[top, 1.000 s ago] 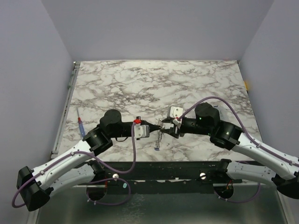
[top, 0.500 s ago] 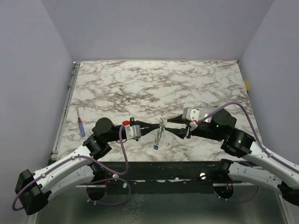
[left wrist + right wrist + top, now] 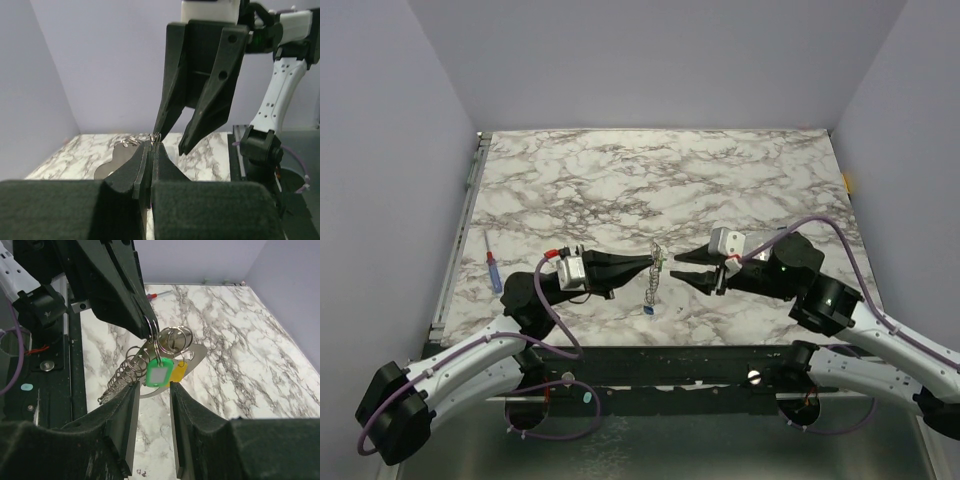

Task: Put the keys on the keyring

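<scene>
My left gripper [image 3: 655,262] is shut on a thin wire ring [image 3: 155,135] of the keyring [image 3: 653,272] and holds it above the table. A chain of small rings [image 3: 125,374] hangs from it, with a blue key [image 3: 648,310] at the bottom. In the right wrist view a green key [image 3: 159,373] and a yellow key [image 3: 179,371] hang from the rings [image 3: 175,337] under the left fingertips [image 3: 146,320], in front of a grey oval metal piece [image 3: 199,354]. My right gripper [image 3: 682,268] is part open and empty, just right of the keys; its own view shows its tips [image 3: 152,389] just below the green key.
A thin red-and-blue screwdriver [image 3: 494,270] lies near the table's left edge; it also shows in the right wrist view [image 3: 162,294]. The marble table [image 3: 720,180] stretches behind the grippers. A metal rail [image 3: 455,260] runs along the left edge.
My right gripper has risen a little and closed slightly, but is still part open. My left gripper has shifted a little left, still holding the keyring with its chain hanging.
</scene>
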